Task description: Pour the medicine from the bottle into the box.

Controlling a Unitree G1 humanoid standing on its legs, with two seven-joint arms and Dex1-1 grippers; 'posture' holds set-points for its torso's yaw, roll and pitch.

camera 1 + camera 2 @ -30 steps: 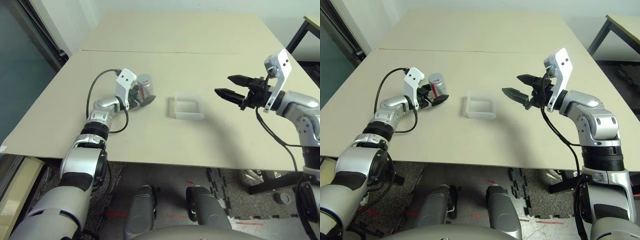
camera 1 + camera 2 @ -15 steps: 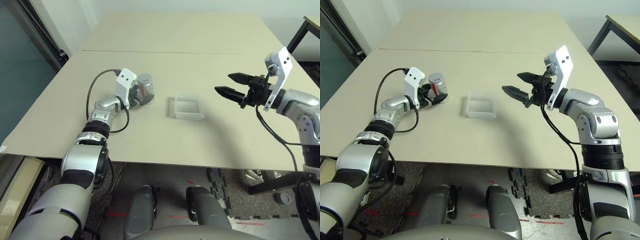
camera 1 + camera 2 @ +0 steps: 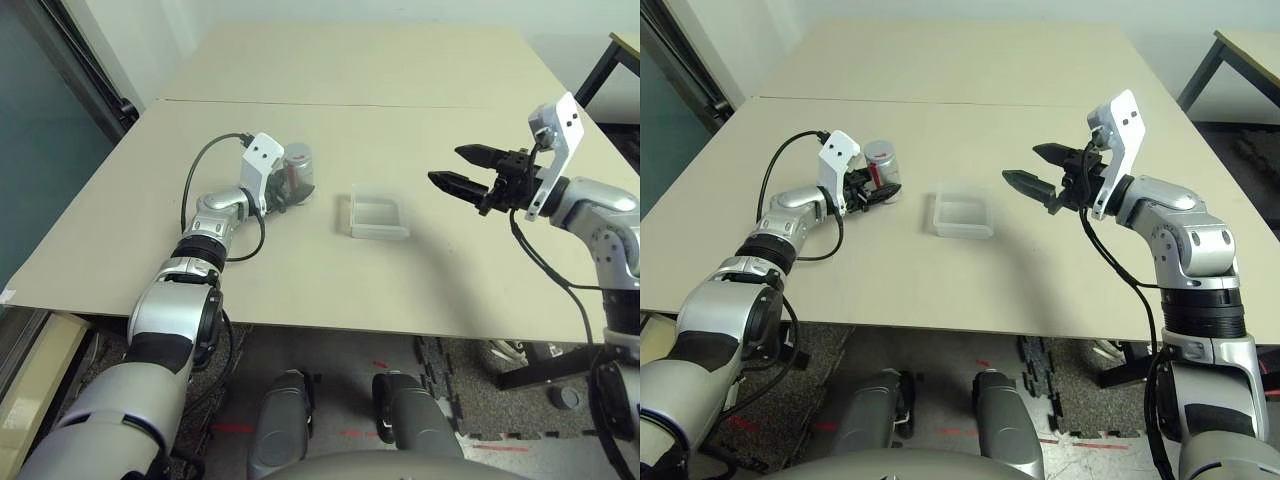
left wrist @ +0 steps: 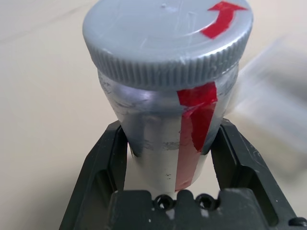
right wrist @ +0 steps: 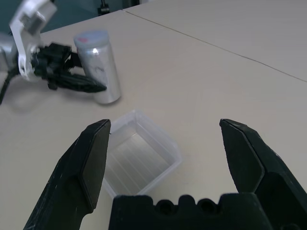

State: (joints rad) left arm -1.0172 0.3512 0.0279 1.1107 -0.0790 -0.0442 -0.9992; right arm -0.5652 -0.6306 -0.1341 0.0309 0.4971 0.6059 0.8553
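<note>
Gripping the capped bottle (image 4: 168, 96) apparently upright, left end effector (image 4: 169, 158), right end effector (image 5: 168, 165) spread above box (image 5: 139, 160)

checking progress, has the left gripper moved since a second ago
Yes. The left gripper has closed in around the bottle and edged toward the box, which has stayed put; the bottle now stands between its fingers.

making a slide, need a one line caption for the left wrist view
Left gripper closed around the capped bottle, upright.
</note>
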